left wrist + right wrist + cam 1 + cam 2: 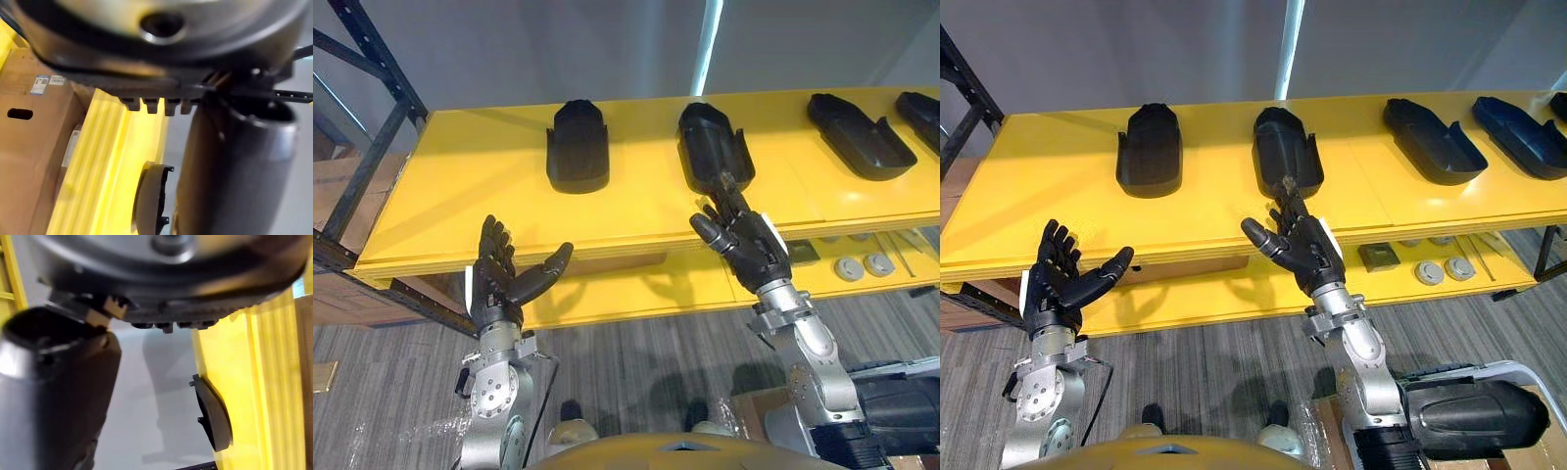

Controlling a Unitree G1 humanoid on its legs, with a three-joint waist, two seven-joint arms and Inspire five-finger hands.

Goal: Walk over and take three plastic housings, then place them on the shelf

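- Our left hand (504,279) and right hand (749,245) are spread and empty.
- Plastic housings (578,147) lie along the yellow shelf's (460,196) back edge.
- The right hand, just beside the nearest housing (713,147), could knock it askew or drag it toward the front edge.

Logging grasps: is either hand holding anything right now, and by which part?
Nothing is held. The left hand and right hand are both open, and the housings lie on the shelf.

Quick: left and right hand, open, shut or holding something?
Left hand: open, holding nothing.
Right hand: open, holding nothing, stretched toward the near end of a black housing on the yellow shelf.
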